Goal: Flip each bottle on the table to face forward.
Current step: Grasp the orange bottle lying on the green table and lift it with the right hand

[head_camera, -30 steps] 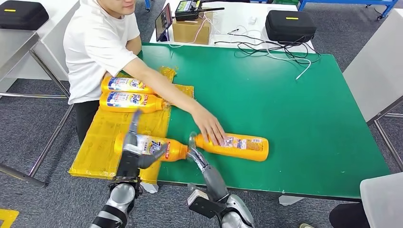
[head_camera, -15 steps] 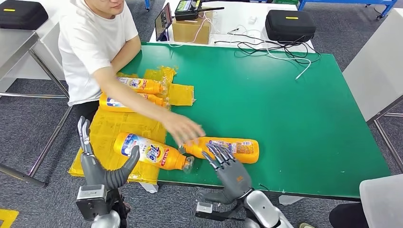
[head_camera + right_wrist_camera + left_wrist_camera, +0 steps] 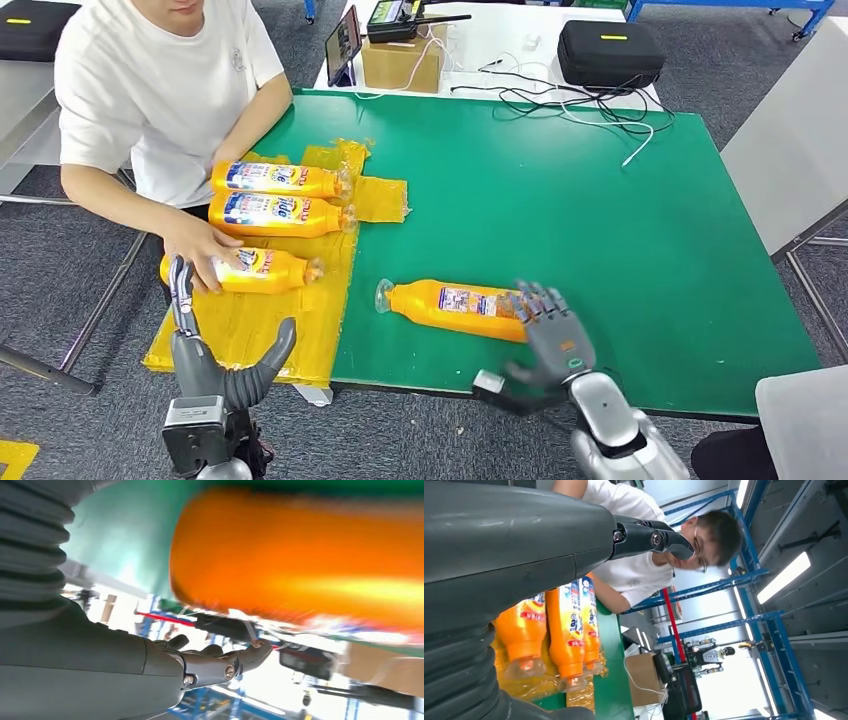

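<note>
An orange bottle (image 3: 450, 306) lies on its side on the green table (image 3: 600, 200), cap to the left, small-print label up. My right hand (image 3: 552, 338) hovers with fingers spread at its base end and holds nothing. The right wrist view shows that bottle (image 3: 300, 555) as a blurred mass just beyond my fingers (image 3: 220, 666). Three more bottles lie on the yellow mat (image 3: 230, 325): two side by side at the back (image 3: 275, 178) (image 3: 280, 213) and one nearer the front (image 3: 262, 272), under a person's hand (image 3: 203, 250). My left hand (image 3: 210, 365) is open, fingers up, above the mat's front edge.
A person in a white shirt (image 3: 160, 90) sits at the table's left side. A cardboard box (image 3: 400, 65), a black case (image 3: 610, 52) and loose cables (image 3: 570, 100) lie on the white table behind. Grey table frames stand to the left and right.
The person pulled their arm back and slid the near-left bottle back-left on the mat. My right hand moved right to the table bottle's base. The left hand moved up and to the left.
</note>
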Tool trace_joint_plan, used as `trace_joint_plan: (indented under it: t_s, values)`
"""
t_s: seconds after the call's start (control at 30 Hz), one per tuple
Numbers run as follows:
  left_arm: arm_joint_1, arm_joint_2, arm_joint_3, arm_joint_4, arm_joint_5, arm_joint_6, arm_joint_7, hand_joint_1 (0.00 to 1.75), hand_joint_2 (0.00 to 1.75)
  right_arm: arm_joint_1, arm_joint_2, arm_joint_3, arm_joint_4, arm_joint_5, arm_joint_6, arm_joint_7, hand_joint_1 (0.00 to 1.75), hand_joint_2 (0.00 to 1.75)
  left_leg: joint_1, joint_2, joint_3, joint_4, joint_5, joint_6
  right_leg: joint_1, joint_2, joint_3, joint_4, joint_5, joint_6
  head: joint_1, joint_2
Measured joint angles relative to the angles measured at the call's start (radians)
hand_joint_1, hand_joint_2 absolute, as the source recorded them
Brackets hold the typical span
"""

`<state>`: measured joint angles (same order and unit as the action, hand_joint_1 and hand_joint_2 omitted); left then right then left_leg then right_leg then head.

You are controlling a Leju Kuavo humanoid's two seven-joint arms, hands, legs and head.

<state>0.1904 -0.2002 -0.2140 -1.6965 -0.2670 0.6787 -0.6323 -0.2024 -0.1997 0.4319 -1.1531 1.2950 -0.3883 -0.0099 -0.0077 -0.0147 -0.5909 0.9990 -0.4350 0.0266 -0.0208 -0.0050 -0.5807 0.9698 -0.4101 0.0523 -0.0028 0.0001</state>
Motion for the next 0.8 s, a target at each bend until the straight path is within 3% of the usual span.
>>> trace_joint_plan:
  t_s: [0.4,0.63,0.8]
  values:
    - [-0.013,0.0,-0.032,0.009,-0.049,0.009,0.013,0.0,1.75,-0.129,0.089,0.016,0.095,-0.005,-0.012,-0.032,0.0,1.75,0.001,0.0,0.0,0.0,0.001,0.0,0.0,0.0,0.0,0.0,0.0,0.0,0.0,0.0]
    - [-0.021,0.0,-0.045,0.012,-0.051,0.0,0.02,0.0,1.75,-0.182,0.116,0.025,0.153,-0.148,0.133,-0.027,0.0,1.75,0.0,0.0,0.0,0.0,0.001,0.0,0.0,0.0,0.0,0.0,0.0,0.0,0.0,0.0]
    - [-0.034,0.001,-0.052,0.033,-0.08,0.007,0.042,0.0,1.75,-0.256,0.132,0.03,0.3,-0.187,0.259,0.057,0.0,1.75,0.0,0.001,0.002,0.0,0.001,0.0,0.0,0.001,0.001,0.0,0.0,0.0,0.0,0.0]
